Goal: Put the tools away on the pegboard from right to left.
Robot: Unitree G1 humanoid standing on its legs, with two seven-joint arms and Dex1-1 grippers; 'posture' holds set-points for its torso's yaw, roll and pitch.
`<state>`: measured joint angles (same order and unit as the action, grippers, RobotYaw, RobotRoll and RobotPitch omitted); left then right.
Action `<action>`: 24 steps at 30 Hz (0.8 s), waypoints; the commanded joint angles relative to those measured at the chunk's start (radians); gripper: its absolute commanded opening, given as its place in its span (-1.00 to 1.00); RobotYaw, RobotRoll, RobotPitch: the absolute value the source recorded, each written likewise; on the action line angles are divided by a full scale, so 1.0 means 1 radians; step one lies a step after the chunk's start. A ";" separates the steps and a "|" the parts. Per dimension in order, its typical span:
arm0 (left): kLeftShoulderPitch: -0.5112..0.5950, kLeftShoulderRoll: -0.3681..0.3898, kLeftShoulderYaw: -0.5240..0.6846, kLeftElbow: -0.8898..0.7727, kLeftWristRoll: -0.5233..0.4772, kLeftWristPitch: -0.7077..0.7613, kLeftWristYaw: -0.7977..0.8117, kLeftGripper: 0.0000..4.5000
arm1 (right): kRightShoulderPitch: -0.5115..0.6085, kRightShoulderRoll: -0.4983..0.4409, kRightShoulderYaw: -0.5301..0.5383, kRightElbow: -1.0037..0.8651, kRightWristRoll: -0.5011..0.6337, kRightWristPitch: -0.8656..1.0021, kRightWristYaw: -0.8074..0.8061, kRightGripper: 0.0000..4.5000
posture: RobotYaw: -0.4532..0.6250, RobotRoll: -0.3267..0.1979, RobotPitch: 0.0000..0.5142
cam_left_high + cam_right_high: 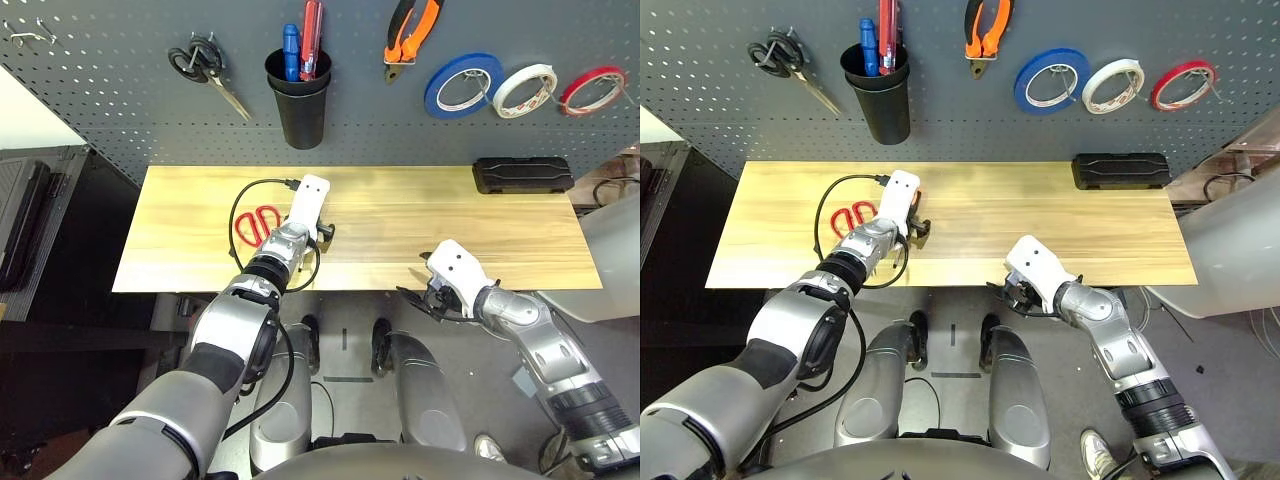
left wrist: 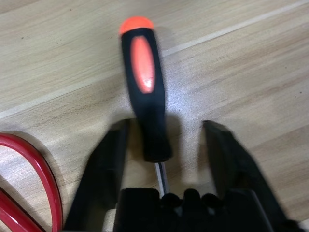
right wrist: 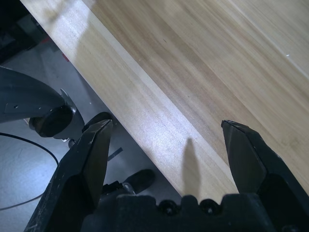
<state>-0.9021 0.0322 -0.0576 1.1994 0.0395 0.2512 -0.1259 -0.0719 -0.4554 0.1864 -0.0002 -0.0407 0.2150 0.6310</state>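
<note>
Two tools are lying on the pale wooden plank table (image 1: pixel 480 235) under my left arm: the slim black-and-orange-handled screwdriver (image 2: pixel 145 92) and the red-handled scissors (image 1: pixel 256 226), the scissors just beside it. I am seeing the left gripper (image 2: pixel 166 145) standing half-wide, its two black fingers straddling the lower handle and bare metal shaft of the screwdriver; neither pad is clearly touching yet.

Risks I am judging: the handle is round, smooth and tapered, so jaws closing off-centre could be rolling it sideways or squeezing it out along the grain. Closing low near the thin steel shaft would be leaving the heavy handle end hanging and tilting. One finger is sitting near a red plastic loop and could be snagging it.

I am reading the right gripper (image 3: pixel 166 140) as wide open and empty, hovering over the near table edge.

On the dark grey perforated pegboard (image 1: pixel 100 90), the whitish tape roll (image 1: pixel 524 90) and the orange-and-black-handled pliers (image 1: pixel 410 35) are hanging.
</note>
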 commanded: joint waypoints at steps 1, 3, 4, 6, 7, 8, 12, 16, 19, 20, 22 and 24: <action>0.026 -0.027 0.015 0.032 -0.002 0.010 0.001 -0.28 | 0.004 -0.009 -0.006 0.009 0.007 -0.012 0.006 1.00 | -0.11 0.25 0.24; 0.029 -0.031 0.029 0.016 -0.008 -0.010 0.008 -0.60 | -0.005 -0.008 -0.006 0.022 0.007 -0.022 0.007 1.00 | -0.09 0.25 0.21; 0.031 -0.035 0.042 -0.001 -0.019 -0.002 0.009 -0.76 | -0.011 -0.007 -0.007 0.031 0.009 -0.027 0.008 1.00 | -0.08 0.25 0.20; 0.035 -0.039 0.061 -0.027 -0.031 0.013 0.011 -0.77 | -0.023 -0.006 -0.008 0.048 0.010 -0.039 0.010 1.00 | -0.05 0.25 0.17; 0.043 -0.041 0.071 -0.061 -0.041 0.031 0.011 -0.77 | -0.030 -0.006 -0.009 0.061 0.011 -0.049 0.012 1.00 | -0.04 0.25 0.16; 0.053 -0.044 0.080 -0.098 -0.050 0.052 0.014 -0.77 | -0.038 -0.006 -0.010 0.074 0.012 -0.059 0.013 1.00 | -0.03 0.25 0.14; 0.133 -0.048 0.092 -0.320 -0.070 0.155 0.036 -0.77 | -0.071 -0.003 -0.011 0.138 0.013 -0.100 0.017 1.00 | 0.02 0.25 0.10; 0.289 -0.069 0.103 -0.717 -0.085 0.316 0.104 -0.77 | -0.125 0.003 -0.012 0.231 0.010 -0.153 0.019 1.00 | 0.09 0.25 0.05; 0.372 -0.083 0.126 -0.937 -0.102 0.446 0.145 -0.77 | -0.167 0.009 -0.011 0.299 0.008 -0.189 0.019 1.00 | 0.13 0.25 0.03; 0.389 -0.084 0.130 -0.983 -0.102 0.474 0.156 -0.77 | -0.180 0.011 -0.011 0.320 0.007 -0.200 0.020 1.00 | 0.16 0.25 0.01; 0.441 -0.088 0.154 -1.113 -0.102 0.537 0.194 -0.77 | -0.217 0.014 -0.010 0.376 0.005 -0.229 0.022 1.00 | 0.20 0.25 0.00; 0.476 -0.090 0.180 -1.212 -0.105 0.583 0.223 -0.77 | -0.251 0.017 -0.010 0.427 0.003 -0.257 0.027 1.00 | 0.24 0.25 -0.02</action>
<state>-0.4608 -0.0439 0.1000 0.0616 -0.0577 0.7822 0.0680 -0.3219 -0.4387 0.1818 0.3808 -0.0334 -0.0148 0.6473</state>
